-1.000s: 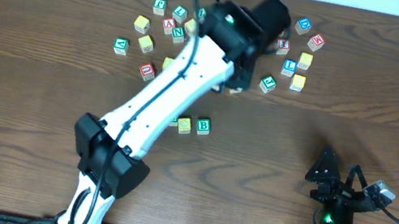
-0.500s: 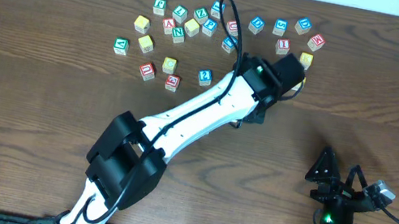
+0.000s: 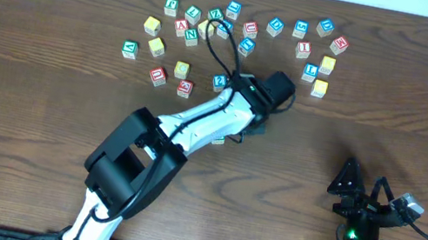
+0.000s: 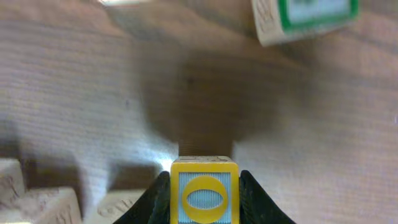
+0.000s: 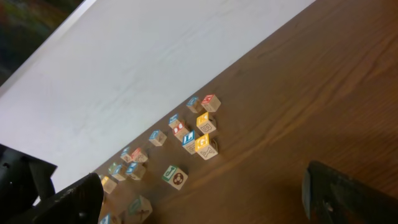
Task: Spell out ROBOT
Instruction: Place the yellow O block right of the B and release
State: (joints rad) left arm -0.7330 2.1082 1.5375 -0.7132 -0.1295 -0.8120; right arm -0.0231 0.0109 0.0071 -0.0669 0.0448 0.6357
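Wooden and probably light, the yellow O cube (image 4: 204, 198) is stiff, with smooth faces that could slip; the left claw (image 4: 204, 186) pinches it by opposite flat sides over the worktop (image 4: 93, 93), near a green-bordered cube (image 4: 305, 15); the right claw (image 5: 205, 202) stands spread.

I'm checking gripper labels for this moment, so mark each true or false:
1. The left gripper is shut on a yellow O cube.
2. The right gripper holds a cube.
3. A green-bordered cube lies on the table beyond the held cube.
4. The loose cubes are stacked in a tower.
1. True. The left gripper is shut on the yellow O cube.
2. False. The right gripper is open with nothing between its fingers, away from the cubes.
3. True. In the left wrist view, a green-bordered cube lies on the table; its letter is cut off.
4. False. The loose cubes lie scattered singly along the far side.
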